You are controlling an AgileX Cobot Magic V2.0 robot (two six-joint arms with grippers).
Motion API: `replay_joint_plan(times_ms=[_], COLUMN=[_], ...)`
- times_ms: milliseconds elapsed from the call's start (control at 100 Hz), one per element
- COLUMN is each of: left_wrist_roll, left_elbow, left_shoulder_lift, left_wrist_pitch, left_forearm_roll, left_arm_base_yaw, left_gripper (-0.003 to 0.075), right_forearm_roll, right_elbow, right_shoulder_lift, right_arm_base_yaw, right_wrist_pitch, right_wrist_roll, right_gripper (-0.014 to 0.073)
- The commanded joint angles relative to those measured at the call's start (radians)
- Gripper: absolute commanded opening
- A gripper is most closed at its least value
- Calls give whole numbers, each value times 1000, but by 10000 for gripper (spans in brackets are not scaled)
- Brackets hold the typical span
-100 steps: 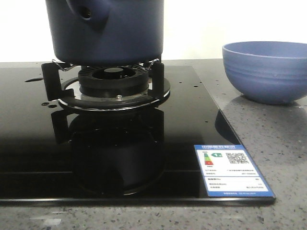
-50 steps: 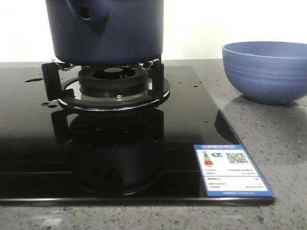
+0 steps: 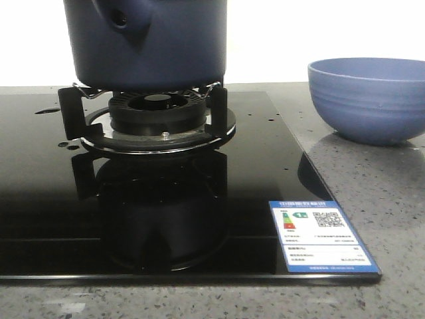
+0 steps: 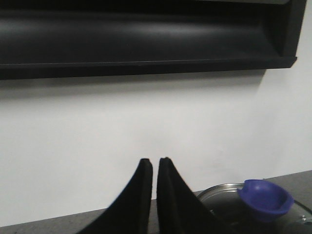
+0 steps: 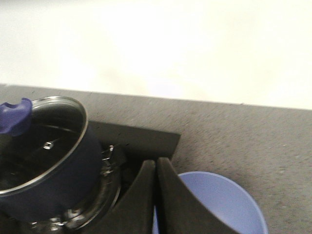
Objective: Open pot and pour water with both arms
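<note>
Evidently the pot sits on the burner, lid on, ready for opening. The bowl waits just right of it for pouring. The left gripper hangs off to the left of the pot and the right gripper near the bowl, jaws together, empty.

Front cam chops off the pot at the top, so no rim or lid there. Bowl runs off the right edge.
</note>
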Motion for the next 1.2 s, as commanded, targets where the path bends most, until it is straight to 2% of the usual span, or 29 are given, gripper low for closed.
replay_joint_plan(times_ms=[0, 110, 220, 420, 1190], left_wrist_roll=[-3, -3, -3, -3, -3], left_elbow=[84, 241, 376, 504, 518], left_shoulder_lift=[-104, -221, -311, -412, -416], left_wrist_pitch=[-114, -154, -201, -229, -222], left_forearm_roll=[-10, -33, -52, -123, -123], left_arm_base_yaw=[17, 19, 19, 19, 19], left_gripper=[-20, -20, -20, -20, -20], right_forearm_roll=[112, 152, 152, 152, 152], right_elbow=[132, 342, 523, 705, 728], right_shoulder_lift=[-115, -254, -385, -549, -572], right_arm_base_yaw=[-2, -2, -2, -2, -2], right_wrist_pitch=[-182, -251, -308, -387, -380], right_wrist_roll=[-127, -227, -256, -256, -256], right_gripper=[-53, -53, -53, -53, -53])
